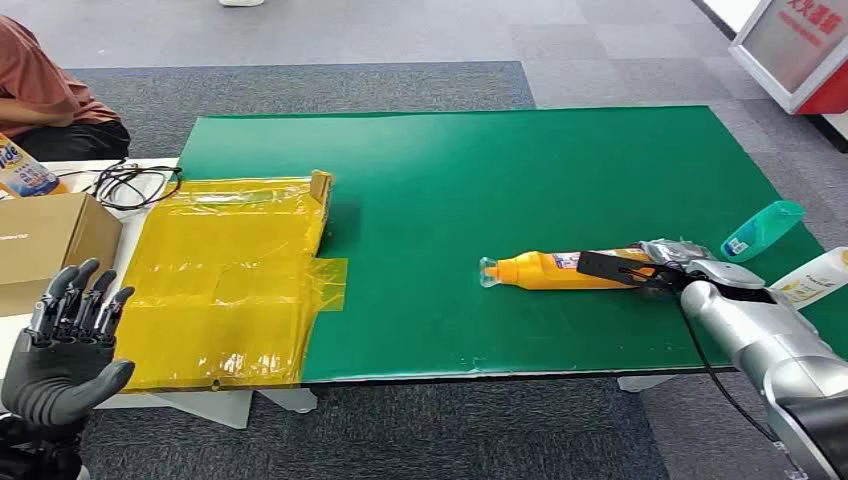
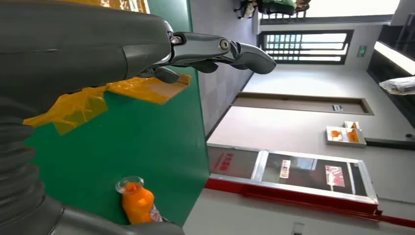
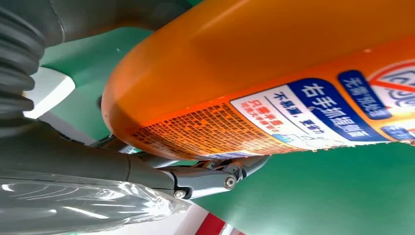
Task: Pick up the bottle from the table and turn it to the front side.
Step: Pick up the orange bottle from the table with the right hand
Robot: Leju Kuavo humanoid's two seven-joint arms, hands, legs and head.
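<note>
Up close at the right wrist we read the blue-and-white label on the orange bottle (image 3: pixel 274 83); from the head we see it held above the green table (image 1: pixel 450 200), clear cap toward our left. Our right hand (image 1: pixel 640 272) wraps its base. Our left hand (image 1: pixel 70 340) hangs open, empty.

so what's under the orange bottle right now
The orange bottle is held above the green mat. The right hand wraps its base; fingers reach beneath it. The contact underneath is hidden.
</note>
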